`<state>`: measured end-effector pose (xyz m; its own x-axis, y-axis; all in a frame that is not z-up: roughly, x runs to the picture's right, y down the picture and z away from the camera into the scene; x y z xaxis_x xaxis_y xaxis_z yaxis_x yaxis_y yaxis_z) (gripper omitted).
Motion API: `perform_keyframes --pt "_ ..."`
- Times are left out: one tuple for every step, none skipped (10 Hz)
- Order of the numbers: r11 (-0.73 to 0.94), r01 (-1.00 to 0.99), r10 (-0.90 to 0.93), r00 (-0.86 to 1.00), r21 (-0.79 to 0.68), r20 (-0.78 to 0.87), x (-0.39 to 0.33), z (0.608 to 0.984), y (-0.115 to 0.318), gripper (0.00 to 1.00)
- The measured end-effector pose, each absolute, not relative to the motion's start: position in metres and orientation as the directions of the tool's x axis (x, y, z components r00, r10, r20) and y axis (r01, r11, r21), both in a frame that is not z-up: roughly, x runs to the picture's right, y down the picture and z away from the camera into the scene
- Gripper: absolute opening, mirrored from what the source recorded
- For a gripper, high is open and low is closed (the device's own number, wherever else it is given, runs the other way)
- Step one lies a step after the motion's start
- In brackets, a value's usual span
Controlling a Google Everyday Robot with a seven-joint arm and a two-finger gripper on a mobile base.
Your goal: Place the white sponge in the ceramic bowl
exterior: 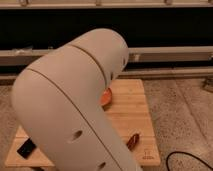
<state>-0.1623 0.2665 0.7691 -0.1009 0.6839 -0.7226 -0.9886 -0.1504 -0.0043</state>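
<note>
My large white arm (75,100) fills the middle and left of the camera view and hides most of the wooden board (132,107). Only a sliver of the ceramic bowl (106,96), orange-red inside, shows at the arm's right edge on the board. The white sponge is hidden or out of view. My gripper is out of view behind the arm.
A small reddish-brown object (132,140) lies on the board near its front right corner. A black object (27,148) lies at the board's front left. A dark cable (185,159) curls on the speckled floor at lower right. A dark shelf unit runs along the back.
</note>
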Motion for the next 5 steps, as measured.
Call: perform_keyframes --pt "-0.123 -0.992 0.688 -0.071 -0.019 -0.722 -0.168 0.767 0.271 0.65" --pt "-0.091 -0.995 0.693 -0.042 -0.029 -0.719 -0.171 0.765 0.276 0.65" --pt "-0.07 -0.997 0.696 -0.033 -0.022 -0.717 -0.17 0.766 0.28 0.65" --pt "-0.061 -0.998 0.7 -0.035 -0.011 -0.713 -0.168 0.768 0.281 0.65" --pt "-0.054 -0.998 0.703 -0.05 0.017 -0.71 -0.161 0.772 0.283 0.65"
